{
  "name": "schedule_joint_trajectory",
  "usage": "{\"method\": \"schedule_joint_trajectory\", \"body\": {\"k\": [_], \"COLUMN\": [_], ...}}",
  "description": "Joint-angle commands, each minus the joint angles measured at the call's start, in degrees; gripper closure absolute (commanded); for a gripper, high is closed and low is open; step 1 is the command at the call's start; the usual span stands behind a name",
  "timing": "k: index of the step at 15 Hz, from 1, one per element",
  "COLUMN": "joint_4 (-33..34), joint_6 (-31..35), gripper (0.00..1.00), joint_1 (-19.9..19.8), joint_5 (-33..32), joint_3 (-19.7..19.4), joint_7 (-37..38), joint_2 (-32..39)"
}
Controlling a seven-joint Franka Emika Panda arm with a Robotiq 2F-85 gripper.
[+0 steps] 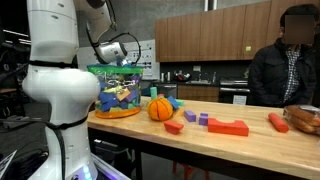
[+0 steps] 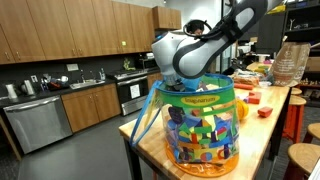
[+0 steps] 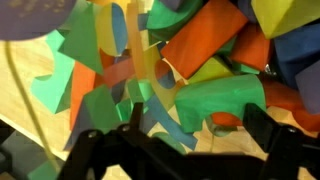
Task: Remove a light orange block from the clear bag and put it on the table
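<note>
In an ext. view the clear plastic bag w/ green top band (image 1: 115, 92) is seen standing upright near one end of the long light wooden bench (image 1: 250, 138), its mouth facing up so it can be reached from above. The white robot arm (image 1: 55, 80) is bent over it, & the fingers are hidden by the band. Loose toys are spread apart from the bag: a ribbed orange ball (image 1: 160, 108) just beside it, then red-orange blocks (image 1: 173, 127) & purple blocks (image 1: 190, 116). None is judged to be the pale piece wanted. A standing person (image 1: 285, 60) is at the far end. In an ext. view the bag (image 2: 200, 130) is shown packed w/ blue, yellow & green toys, w/ the wrist sunk into its mouth. Brown kitchen cabinets (image 2: 60, 30) & a steel stove (image 2: 132, 92) fill the room behind. In the wrist view the fingers (image 3: 275, 140) are seen apart, nothing clamped, above a heap of coloured pieces. The small pale orange toy block (image 3: 118, 72) is prob. the paler face left of centre, inside the bag, but this cannot be told for sure.
</note>
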Motion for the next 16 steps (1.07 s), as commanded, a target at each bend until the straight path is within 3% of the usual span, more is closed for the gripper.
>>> {"method": "schedule_joint_trajectory", "body": {"k": [1, 8, 16], "joint_4": [1.67, 0.85, 0.64], "joint_6": [-0.54, -0.93, 3.16], "gripper": [0.00, 0.00, 0.00], "joint_1": [1.21, 1.70, 1.36], "joint_5": [-1.91, -0.34, -0.90], "joint_3": [-1.07, -0.93, -2.04], "joint_7": [1.28, 0.03, 1.78], "joint_2": [1.47, 0.42, 2.33]}}
